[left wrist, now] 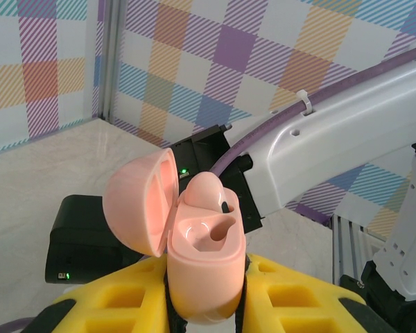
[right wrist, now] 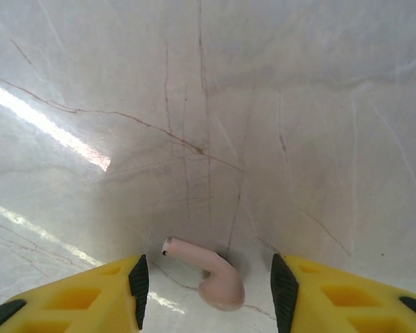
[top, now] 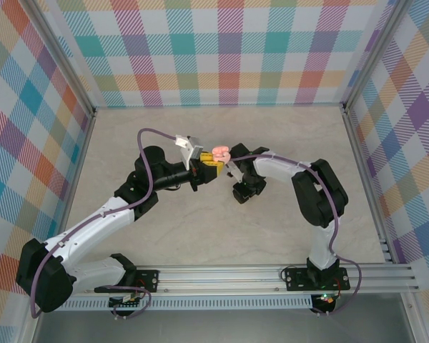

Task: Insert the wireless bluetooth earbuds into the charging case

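Two white-and-black robot arms reach inward from the near edge and almost meet at the middle. The left arm (top: 100, 218) stretches high, forward and to the right. Its yellow left pincer (left wrist: 206, 300) is clamped on the lower half of an open pink charging case (left wrist: 204, 243). The right arm (top: 311, 189) rises, bends at the elbow and folds leftward. Its right pincer (right wrist: 209, 288) points down, yellow fingers (right wrist: 76, 298) spread wide, close above the worktop (right wrist: 263, 104).

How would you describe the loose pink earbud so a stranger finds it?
On the marble tabletop, look between the right gripper's open yellow fingers. The pale pink earbud lies there loose; its twin sits in the open pink case held by the left gripper.
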